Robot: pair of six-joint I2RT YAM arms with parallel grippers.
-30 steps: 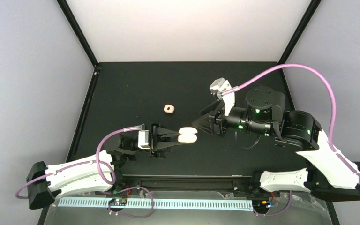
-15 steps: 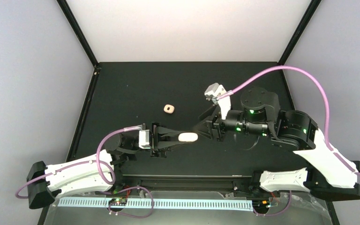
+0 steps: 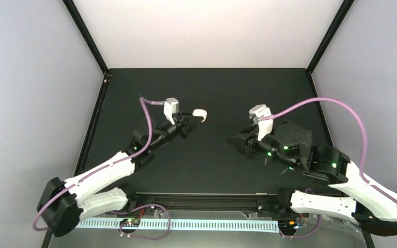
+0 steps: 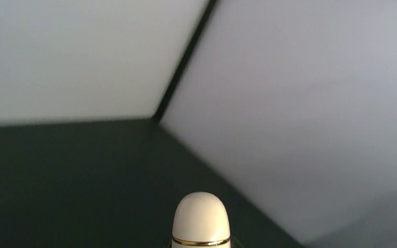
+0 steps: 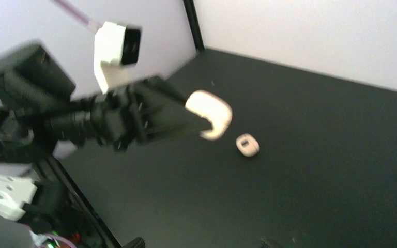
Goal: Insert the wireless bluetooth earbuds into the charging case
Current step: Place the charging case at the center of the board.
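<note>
L gripper (image 3: 196,117) is clenched on the charging case (image 3: 200,113), holding it up off the black table (image 3: 134,93), approx. 11 o'clock from table centre in the top view. L arm reaches from its base toward 1 o'clock. Its white wrist cam (image 3: 171,107) sits just behind the fingers, w/ a purple cable (image 3: 146,119) looping back along the arm. The case is cream-white, rounded and pill-like, and part of it sticks out past the fingertips.

L wrist view: the case (image 4: 201,219) stands at 6 o'clock of the frame, rounded end up, w/ a thin gold band round it low down. The fingers barely show at the bottom edge.

R wrist view looks across at the L gripper (image 5: 201,124). Its dark fingers pinch the case (image 5: 210,112) from both sides, all a bit blurred. A small cream piece (image 5: 247,145) w/ a dark recess lies on the table at 4 o'clock from the case, apart from it. It's too blurred to say what it is.

R gripper (image 3: 233,139) hangs at 4 o'clock from the case in the top view, not touching it. Its jaws are released: two finger ends show at the bottom edge of the R wrist view, wide apart, nothing btwn them.

The earbuds cannot be made out in any view.
</note>
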